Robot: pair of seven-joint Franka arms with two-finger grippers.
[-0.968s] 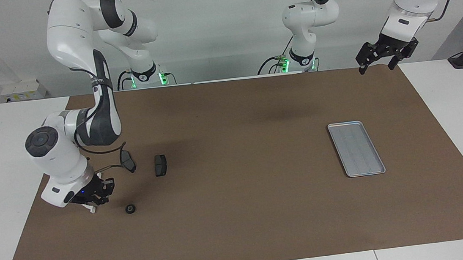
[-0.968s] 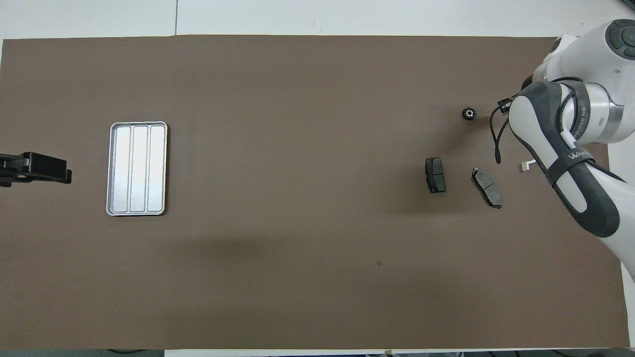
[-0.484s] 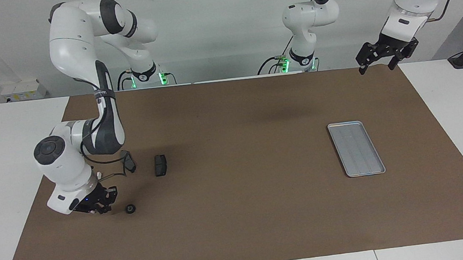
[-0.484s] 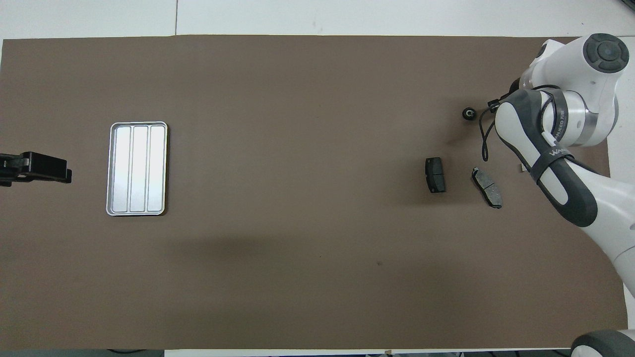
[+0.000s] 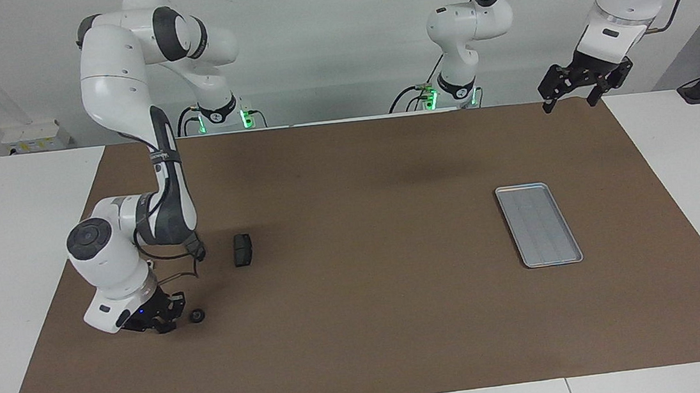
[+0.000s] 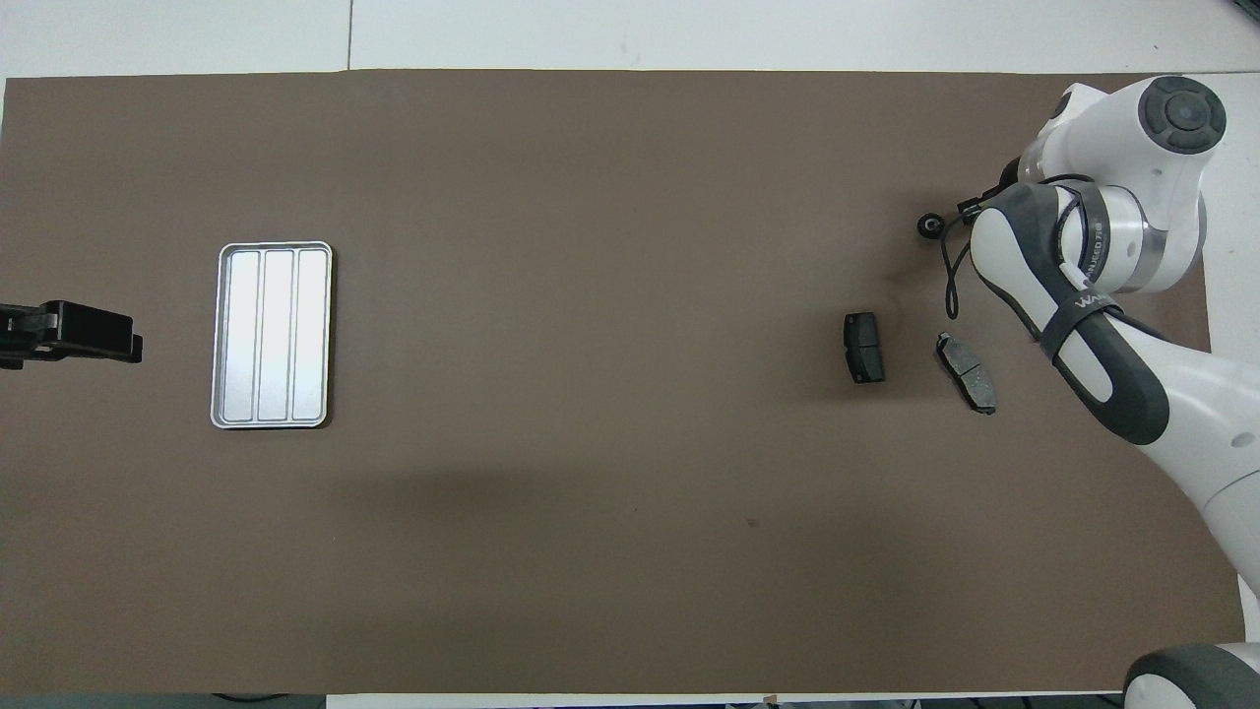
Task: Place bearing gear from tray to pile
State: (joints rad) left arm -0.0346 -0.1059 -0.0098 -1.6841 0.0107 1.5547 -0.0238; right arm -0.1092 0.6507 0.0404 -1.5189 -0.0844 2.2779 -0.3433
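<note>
Hovering with fingertips slightly apart: right gripper [image 5: 166, 317], low, just beside bearing gear [image 5: 197, 315]. Waiting spread apart above the mat's [image 5: 365, 349] two-o'clock edge: left gripper [image 5: 574, 88].

My right end effector [image 5: 166, 318] hangs low, fingertips slightly apart, just beside the bearing gear [image 5: 197, 315] on the table [image 5: 362, 324]. My left end effector [image 5: 583, 85] waits raised and spread, tray [image 5: 538, 224] bare.

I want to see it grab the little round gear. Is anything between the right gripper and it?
Nothing visible. The slightly open right gripper sits low beside the bearing gear, with only bare brown mat between them.
</note>
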